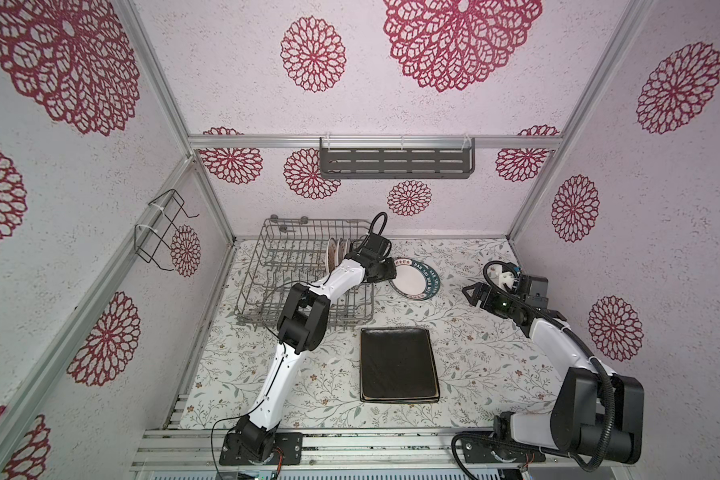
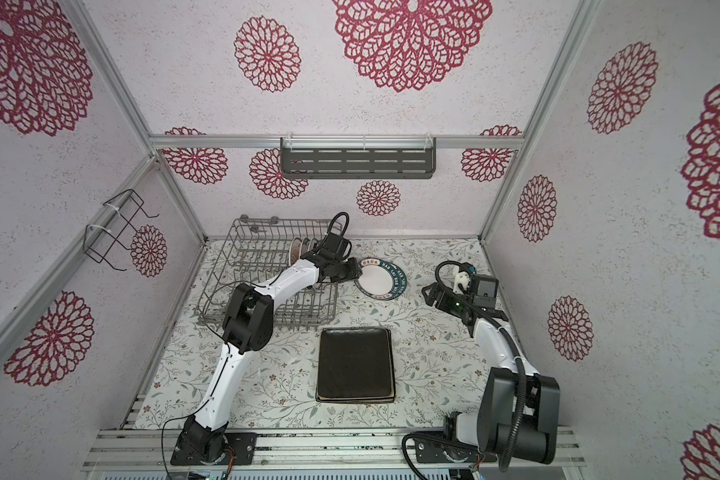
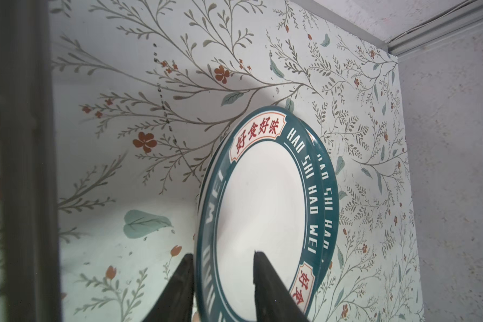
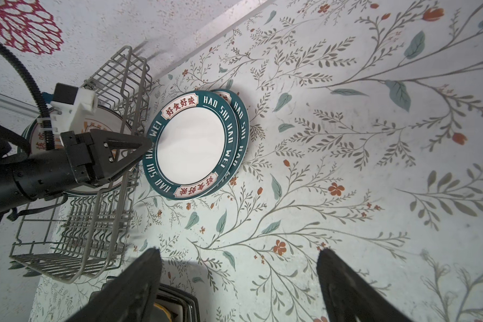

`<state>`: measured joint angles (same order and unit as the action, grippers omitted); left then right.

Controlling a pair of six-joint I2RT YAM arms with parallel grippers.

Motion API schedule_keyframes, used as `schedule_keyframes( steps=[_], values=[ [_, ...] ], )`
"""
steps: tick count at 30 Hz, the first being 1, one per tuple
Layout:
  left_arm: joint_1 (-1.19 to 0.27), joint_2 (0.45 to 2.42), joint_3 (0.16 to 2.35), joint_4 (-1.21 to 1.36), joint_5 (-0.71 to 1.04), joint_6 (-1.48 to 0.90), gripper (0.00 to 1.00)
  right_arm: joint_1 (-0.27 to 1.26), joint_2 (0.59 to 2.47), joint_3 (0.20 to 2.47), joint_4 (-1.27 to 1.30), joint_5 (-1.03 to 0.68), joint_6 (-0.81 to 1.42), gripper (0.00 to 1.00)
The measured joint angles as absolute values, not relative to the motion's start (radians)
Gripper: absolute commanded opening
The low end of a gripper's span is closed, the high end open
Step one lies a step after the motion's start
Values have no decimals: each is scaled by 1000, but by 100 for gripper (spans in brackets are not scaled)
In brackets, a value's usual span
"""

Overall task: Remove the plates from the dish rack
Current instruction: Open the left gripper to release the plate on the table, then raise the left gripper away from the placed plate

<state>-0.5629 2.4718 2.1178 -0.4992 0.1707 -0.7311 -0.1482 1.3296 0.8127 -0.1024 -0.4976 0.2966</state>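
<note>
Left wrist: left hand [image 3: 222, 253] slightly parted astride round plate [image 3: 262, 200] rim; right hand [image 4: 239, 250] wide over bare tablecloth [image 4: 346, 167].

Just beside the dish rack [image 4: 67, 260], the upper round plate's [image 4: 190, 145] teal rim reads "HAO SHI HAO WEI" and, in red, "好食好味".

Arms show white links [image 1: 277, 376], black joints [image 1: 302, 318], ribbed black cabling [image 4: 31, 83] and pointed, seemingly rubbery black fingers [image 4: 343, 292].
</note>
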Motion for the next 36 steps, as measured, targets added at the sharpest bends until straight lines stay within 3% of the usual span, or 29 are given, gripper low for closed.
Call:
schedule_keyframes(
  steps=[19, 23, 26, 36],
  values=[
    [-565, 2482, 2121, -500, 171, -730, 44, -148, 1335, 813, -98, -498, 297, 91],
    [-565, 2481, 2121, -500, 171, -711, 36, -148, 1344, 813, -85, -499, 296, 91],
    [-565, 2466, 2116, -503, 170, -684, 43, -148, 1346, 813, -74, -499, 294, 91],
    [-568, 2237, 2075, -509, 117, -586, 50, -127, 1253, 813, -50, -505, 257, 99]
  ],
)
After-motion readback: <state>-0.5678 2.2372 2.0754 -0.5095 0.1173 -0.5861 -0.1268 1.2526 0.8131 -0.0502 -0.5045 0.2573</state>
